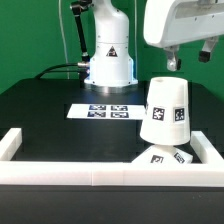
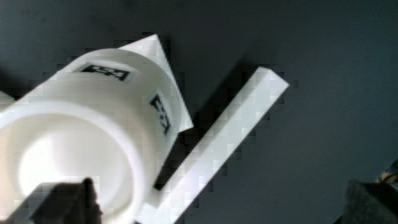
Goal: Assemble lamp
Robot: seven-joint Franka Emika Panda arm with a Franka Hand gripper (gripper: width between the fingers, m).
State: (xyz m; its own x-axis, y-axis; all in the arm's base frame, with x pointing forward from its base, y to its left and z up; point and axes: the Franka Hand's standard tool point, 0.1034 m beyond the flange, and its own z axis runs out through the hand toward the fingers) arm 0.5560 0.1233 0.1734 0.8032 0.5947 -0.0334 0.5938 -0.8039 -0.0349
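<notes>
The white tapered shade [image 1: 166,110] stands slightly tilted near the front right corner of the table, tags on its side. It rests over the flat square base [image 1: 166,157], whose tagged edge shows below it. In the wrist view I look down into the shade's open end [image 2: 71,140], and a corner of the base [image 2: 151,45] peeks out beyond it. The bulb is hidden. My gripper [image 1: 188,60] hangs above the shade, a little toward the exterior view's right. It is open and empty [image 2: 222,205], with one dark fingertip [image 2: 63,200] over the shade's rim.
The white rail [image 1: 70,172] frames the table's front and sides and runs close beside the shade [image 2: 240,125]. The marker board [image 1: 105,111] lies flat mid-table, in front of the arm's base [image 1: 108,60]. Black tabletop [image 1: 50,120] lies on the exterior view's left.
</notes>
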